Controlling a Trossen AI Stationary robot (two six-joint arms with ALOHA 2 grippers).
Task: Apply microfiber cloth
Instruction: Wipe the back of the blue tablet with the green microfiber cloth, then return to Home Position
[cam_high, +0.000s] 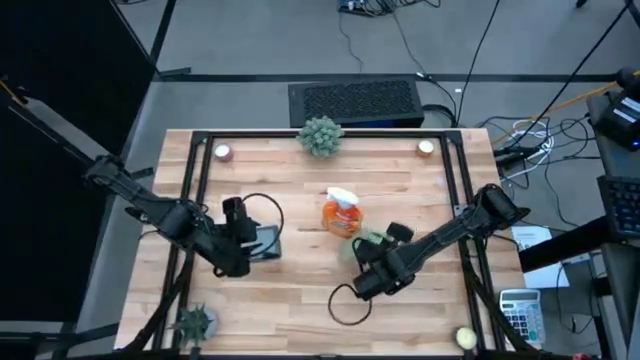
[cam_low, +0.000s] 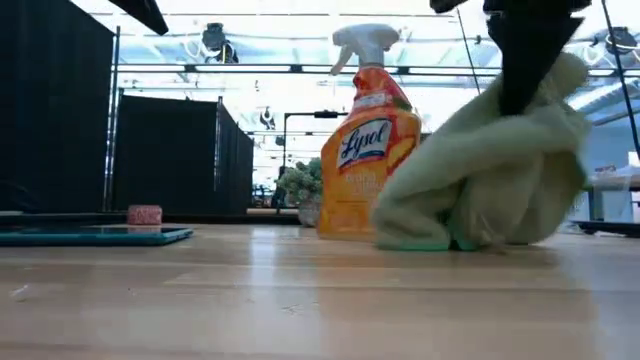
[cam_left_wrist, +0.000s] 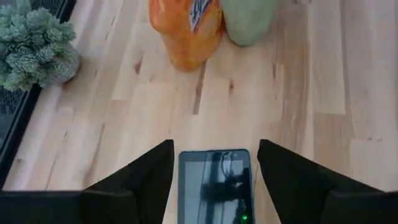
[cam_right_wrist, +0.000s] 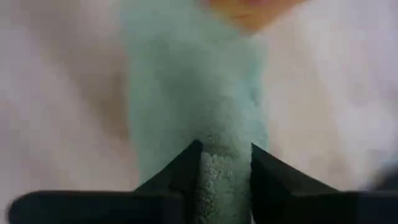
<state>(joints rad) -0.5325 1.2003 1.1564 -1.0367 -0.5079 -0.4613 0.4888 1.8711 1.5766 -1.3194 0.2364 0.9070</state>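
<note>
The pale green microfiber cloth (cam_low: 490, 170) stands bunched just right of the orange spray bottle (cam_low: 365, 160), with my right gripper (cam_right_wrist: 225, 155) shut on its top. In the high view the cloth (cam_high: 366, 238) lies near the table's middle, under my right gripper (cam_high: 372, 248). A black phone (cam_left_wrist: 214, 186) with a teal rim lies flat, screen up, left of centre. My left gripper (cam_left_wrist: 214, 146) is open, one finger on either side of the phone without touching it. My right gripper pinches a bunched ridge of the cloth (cam_right_wrist: 225, 171) between its two fingers, several layers gathered together. The fingers come from above, pointing down. The cloth hangs in folds below them, and its lower end (cam_low: 430, 240) rests on the table beside the bottle.
A spiky plant (cam_high: 320, 135) stands at the far edge and another (cam_high: 195, 322) at the near left corner. Two small candles (cam_high: 223, 152) (cam_high: 426, 148) sit in the far corners. A yellow ball (cam_high: 465, 338) lies at the near right.
</note>
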